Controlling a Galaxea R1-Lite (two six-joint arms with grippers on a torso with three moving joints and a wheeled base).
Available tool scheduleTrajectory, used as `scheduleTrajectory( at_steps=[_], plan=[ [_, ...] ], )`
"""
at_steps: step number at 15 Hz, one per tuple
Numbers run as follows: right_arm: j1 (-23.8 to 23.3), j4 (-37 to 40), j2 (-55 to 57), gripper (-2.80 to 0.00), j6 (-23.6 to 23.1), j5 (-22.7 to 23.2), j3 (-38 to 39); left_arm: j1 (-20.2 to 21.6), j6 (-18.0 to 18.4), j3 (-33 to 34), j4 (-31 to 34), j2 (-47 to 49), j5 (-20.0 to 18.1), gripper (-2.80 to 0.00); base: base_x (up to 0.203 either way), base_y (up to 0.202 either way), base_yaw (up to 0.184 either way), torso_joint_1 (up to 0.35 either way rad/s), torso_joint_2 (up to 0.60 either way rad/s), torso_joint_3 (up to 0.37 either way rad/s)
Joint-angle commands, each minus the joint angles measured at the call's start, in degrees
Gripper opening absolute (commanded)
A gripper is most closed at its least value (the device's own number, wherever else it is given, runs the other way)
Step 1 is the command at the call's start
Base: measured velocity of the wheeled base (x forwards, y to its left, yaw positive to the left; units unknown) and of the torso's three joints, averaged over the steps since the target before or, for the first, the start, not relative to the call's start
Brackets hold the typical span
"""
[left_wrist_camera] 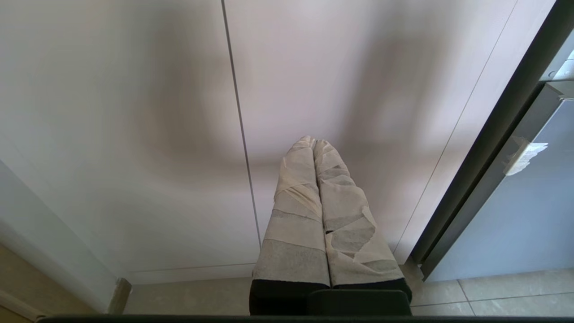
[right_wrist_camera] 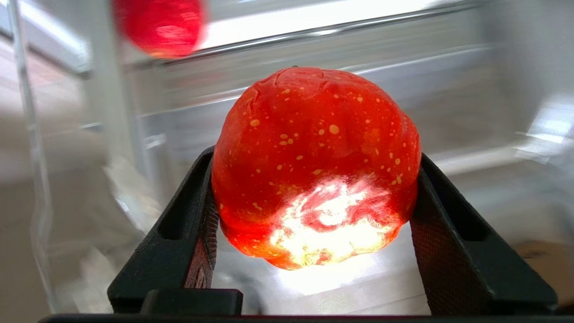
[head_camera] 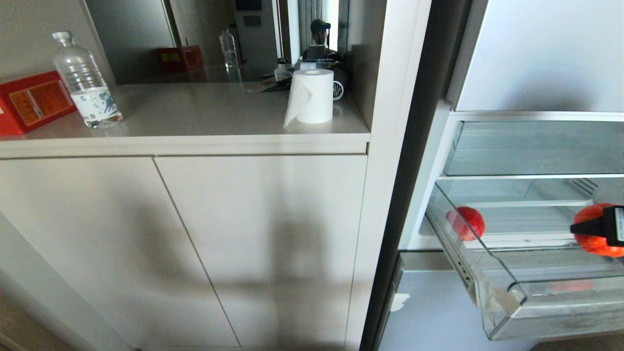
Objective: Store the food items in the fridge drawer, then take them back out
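Note:
My right gripper (right_wrist_camera: pixel 316 157) is shut on the orange-red, speckled, ribbed fruit (right_wrist_camera: pixel 314 161), its black fingers pressing on both sides. In the head view this fruit (head_camera: pixel 592 243) hangs at the right edge, over the pulled-out clear fridge drawer (head_camera: pixel 551 312). A plain red apple-like fruit (head_camera: pixel 466 223) lies inside the drawer by its left wall; in the right wrist view it (right_wrist_camera: pixel 159 24) shows beyond the held fruit. My left gripper (left_wrist_camera: pixel 313 142) is shut with nothing in it, its tape-wrapped fingers pointing at the cabinet doors.
A glass shelf (head_camera: pixel 531 146) sits just above the drawer. The frosted blue-grey lower fridge front (head_camera: pixel 429 312) is below. On the counter to the left stand a water bottle (head_camera: pixel 87 83), a red box (head_camera: pixel 29 100) and a paper roll (head_camera: pixel 312 96). A person (head_camera: pixel 319 36) shows in the mirror.

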Motion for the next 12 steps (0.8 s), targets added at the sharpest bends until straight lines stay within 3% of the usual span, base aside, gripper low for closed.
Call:
scheduleTrajectory(
  at_steps=[1,6,12],
  plan=[
    [-0.6,0.1,-12.6,-2.8,-1.2,-2.2,3.3,0.0,0.0,0.0,0.0,0.1,0.0,-2.8,0.0,0.0,0.0,0.0,0.0,0.0],
    [-3.1,0.1,-29.3,-2.8,-7.1,-4.9,13.2,0.0,0.0,0.0,0.0,0.1,0.0,-2.8,-0.001,0.001,-0.014,0.0,0.0,0.001],
    [-3.2,0.2,-29.6,-2.8,-7.5,-5.0,15.0,0.0,0.0,0.0,0.0,0.1,0.0,-2.8,-0.002,0.005,-0.168,0.002,0.0,0.001]
  ],
)
